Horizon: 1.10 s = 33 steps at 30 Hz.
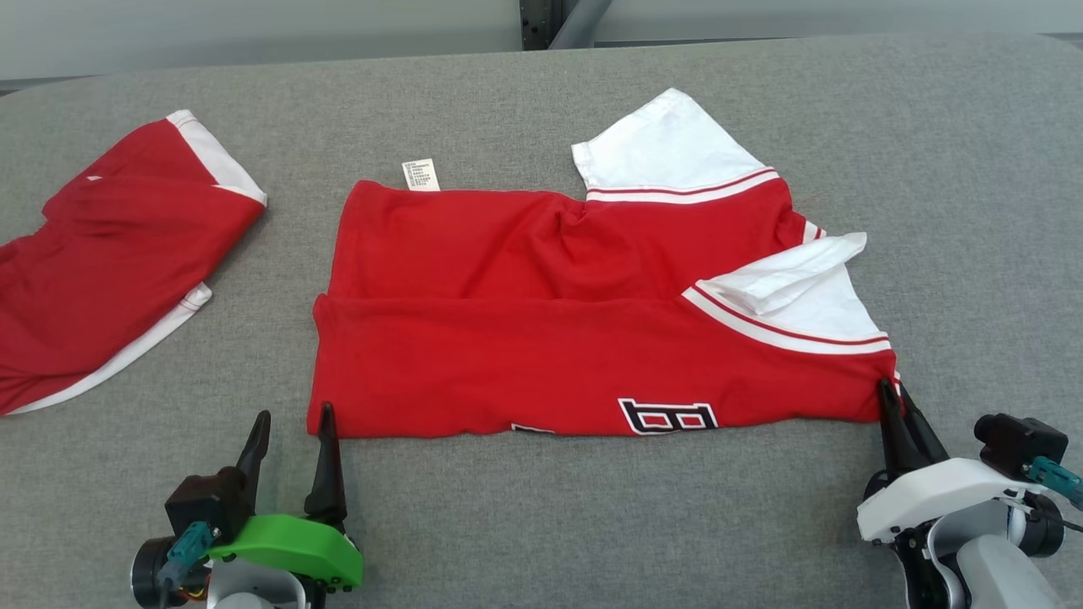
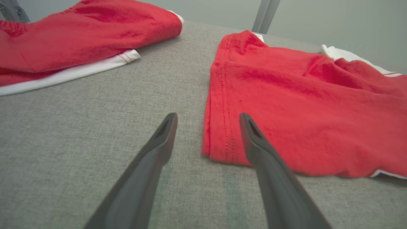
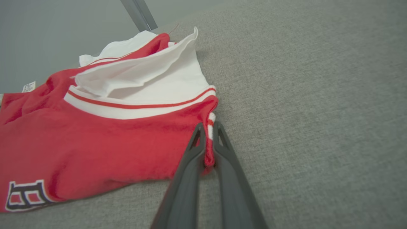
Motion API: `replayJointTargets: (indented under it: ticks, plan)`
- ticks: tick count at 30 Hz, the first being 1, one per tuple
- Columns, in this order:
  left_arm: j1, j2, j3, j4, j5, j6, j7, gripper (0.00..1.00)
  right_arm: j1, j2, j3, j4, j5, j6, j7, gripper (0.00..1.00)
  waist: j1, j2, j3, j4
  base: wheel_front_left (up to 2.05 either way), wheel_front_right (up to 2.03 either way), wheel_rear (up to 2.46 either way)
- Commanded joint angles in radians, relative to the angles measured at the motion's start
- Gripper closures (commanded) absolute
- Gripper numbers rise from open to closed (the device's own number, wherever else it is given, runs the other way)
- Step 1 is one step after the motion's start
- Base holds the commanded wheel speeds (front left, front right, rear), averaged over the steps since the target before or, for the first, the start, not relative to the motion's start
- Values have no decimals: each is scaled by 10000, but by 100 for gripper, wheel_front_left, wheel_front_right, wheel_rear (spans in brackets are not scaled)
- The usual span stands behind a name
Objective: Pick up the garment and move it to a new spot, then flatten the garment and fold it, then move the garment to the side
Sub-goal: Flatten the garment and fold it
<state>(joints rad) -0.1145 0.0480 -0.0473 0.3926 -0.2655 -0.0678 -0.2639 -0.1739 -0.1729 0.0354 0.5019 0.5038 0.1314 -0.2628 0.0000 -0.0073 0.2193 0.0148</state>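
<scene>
Right wrist view: fingers (image 3: 187, 178) pinch the garment's (image 3: 95, 140) corner.

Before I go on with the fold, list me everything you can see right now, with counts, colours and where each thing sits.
shirt: one, red with white sleeves and striped trim, middle of the table, near half folded over the far half
printed lettering: black and white, along the shirt's near edge
care label: one, white, sticking out at the shirt's far edge
second garment: one, red with white trim, lying apart at the far left
table: one, grey fabric cover, under everything
post: one, grey metal, behind the table
left end effector: one, dark fingers on a green mount, open at the shirt's near left corner
right end effector: one, dark fingers on a white mount, shut on the shirt's near right corner
</scene>
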Motion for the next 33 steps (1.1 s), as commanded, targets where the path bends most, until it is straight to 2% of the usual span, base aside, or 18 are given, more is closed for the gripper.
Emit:
replayJointTargets:
  ticks: [1, 18, 19, 22, 26, 33]
  plan:
    - [-161, 47, -24, 91, -99, -28, -3, 0, 11, -54, 5, -94, -67, -15, -27, 100, 0, 73, 55, -37, 0, 0, 0]
    - [-855, 47, -304, 1429, -1145, -378, 8, 0, -332, -117, 271, -499, -141, -15, -27, 100, 0, 73, 644, -361, 0, 0, 0]
    - [-960, 34, -476, 1723, -1309, -483, 22, 100, -324, -73, 283, -488, -151, -15, -27, 100, 0, 73, 693, -370, 0, 0, 0]
    - [-1021, 14, -648, 1862, -1489, -551, 31, 100, -289, -39, 264, -455, -129, -15, -27, 100, 0, 73, 654, -343, 0, 0, 0]
    - [-927, 36, -700, 1362, -1548, -618, 3, 100, -194, 23, 150, -402, -62, -15, -27, 100, 0, 73, 379, -289, 0, 0, 0]
    - [-301, 47, -637, 653, -1429, -635, -1, 100, 161, 87, -169, -359, 21, -15, -27, 100, 0, 73, -968, -230, 0, 0, 0]
